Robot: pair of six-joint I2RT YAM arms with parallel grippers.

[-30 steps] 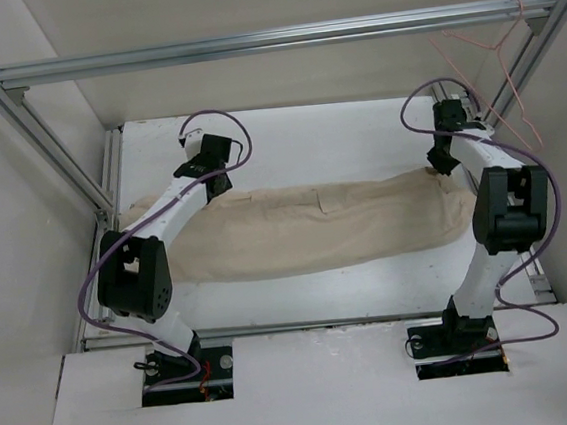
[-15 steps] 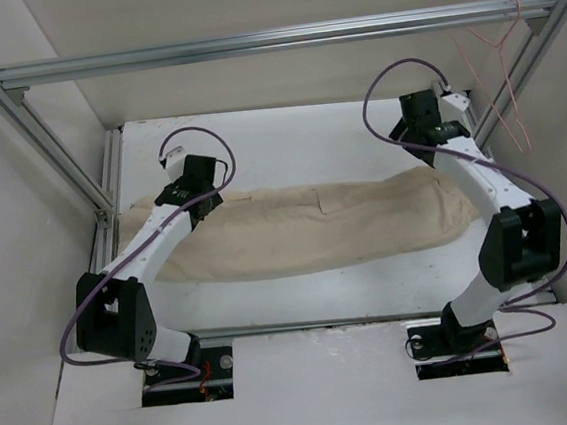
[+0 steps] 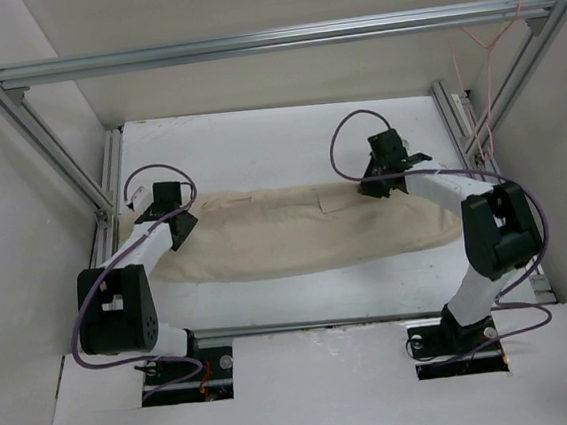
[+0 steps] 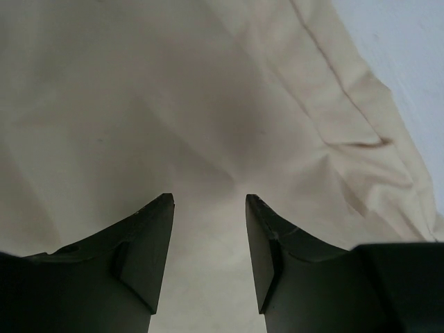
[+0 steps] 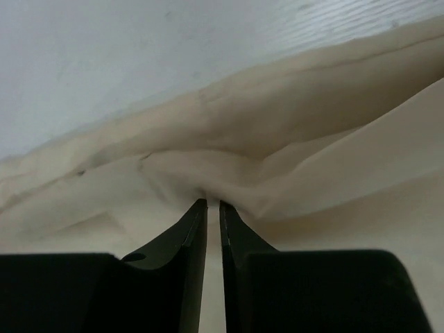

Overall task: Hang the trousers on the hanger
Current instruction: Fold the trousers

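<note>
As the trousers (image 3: 296, 233) lie on the table (image 3: 287, 142) and the hanger (image 3: 491, 62) is untouched, the right fingers (image 5: 191, 267) clamp a fold at their tips and the left fingers (image 4: 142, 253) stand apart above cloth.

Right arm (image 3: 442, 189) swung inward — jaws now pinched on trousers (image 3: 296, 233) mid-fold, left arm (image 3: 132, 253) drawn back leftward

The trousers (image 3: 295, 229) are soft, matt beige cloth, creased, with stitched seams. At the upper right, the hanger (image 3: 492, 72) is thin pink wire. The worktop (image 3: 277, 143) is smooth, matt white. The rail (image 3: 267, 41) across the top is brushed metal. The left pincer (image 4: 208, 201) is matt black plastic.
</note>
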